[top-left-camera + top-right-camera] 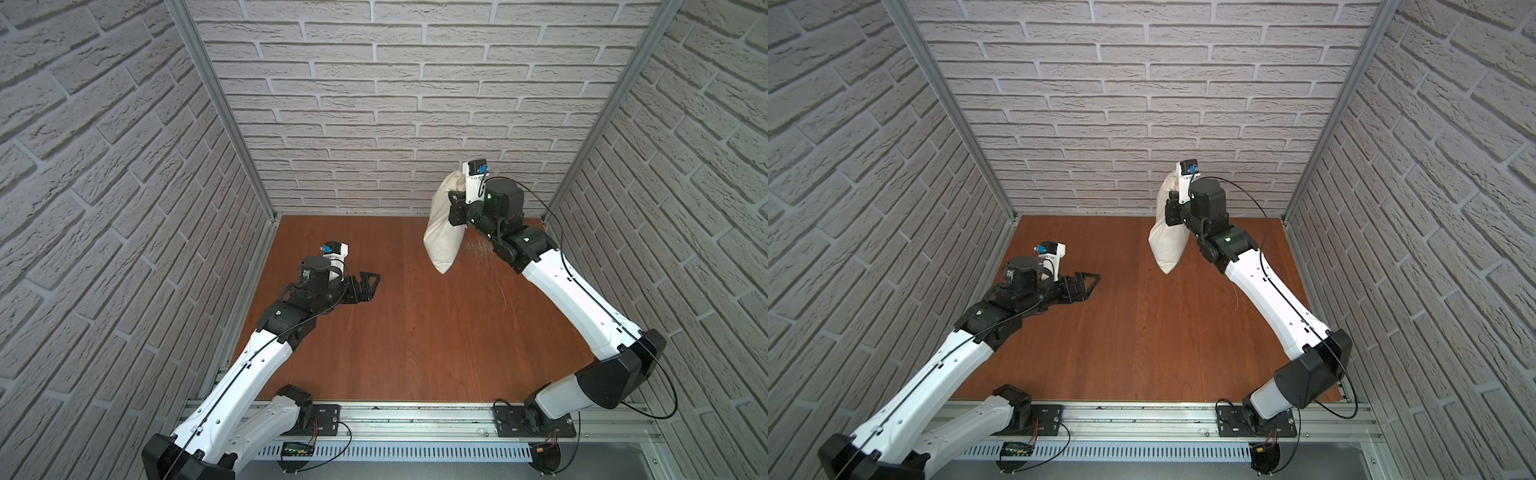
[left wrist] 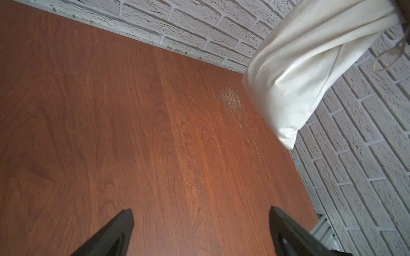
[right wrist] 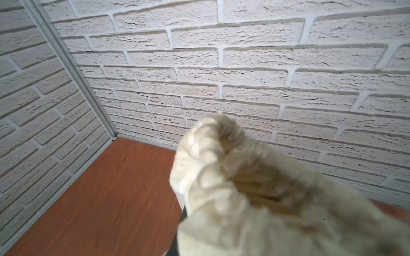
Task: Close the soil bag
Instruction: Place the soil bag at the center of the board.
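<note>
The soil bag [image 1: 442, 237] [image 1: 1166, 243], a cream cloth sack, hangs in the air above the table's back right part, one corner pointing down. My right gripper [image 1: 454, 203] [image 1: 1170, 208] is shut on its gathered neck. The lower middle and right of the right wrist view are taken up by the bunched, blurred neck of the soil bag [image 3: 221, 177], which hides most of the jaws. In the left wrist view the soil bag [image 2: 299, 77] hangs clear of the wood, with a loop of its cord [image 2: 386, 59] beside it. My left gripper [image 1: 368, 282] [image 1: 1088, 283] [image 2: 200, 213] stands open and empty, well above the table's left part.
The brown wooden table [image 1: 415, 340] has pale scratch marks [image 1: 482, 249] under the right arm. White brick-pattern walls [image 1: 374, 124] close the back and both sides. A metal rail [image 1: 415, 419] with both arm bases runs along the front edge.
</note>
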Robot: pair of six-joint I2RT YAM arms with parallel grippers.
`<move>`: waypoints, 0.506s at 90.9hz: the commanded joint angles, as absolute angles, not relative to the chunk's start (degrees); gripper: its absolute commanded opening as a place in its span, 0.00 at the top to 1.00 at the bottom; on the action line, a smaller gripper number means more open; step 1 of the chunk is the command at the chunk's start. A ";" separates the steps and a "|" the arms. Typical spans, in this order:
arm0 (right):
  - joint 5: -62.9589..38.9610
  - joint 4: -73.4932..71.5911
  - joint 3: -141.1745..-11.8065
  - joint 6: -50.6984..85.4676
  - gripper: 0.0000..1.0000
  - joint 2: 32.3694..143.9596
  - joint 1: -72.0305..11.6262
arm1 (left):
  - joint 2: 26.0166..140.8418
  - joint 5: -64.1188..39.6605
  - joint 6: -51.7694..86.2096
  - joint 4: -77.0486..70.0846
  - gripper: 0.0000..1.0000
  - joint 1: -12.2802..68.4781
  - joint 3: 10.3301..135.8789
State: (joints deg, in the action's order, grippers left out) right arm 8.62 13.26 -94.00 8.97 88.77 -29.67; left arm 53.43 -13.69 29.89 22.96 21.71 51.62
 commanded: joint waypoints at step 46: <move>15.24 -3.67 -94.50 10.22 0.97 98.85 -23.23 | 61.85 -11.28 24.68 14.21 0.02 21.05 49.93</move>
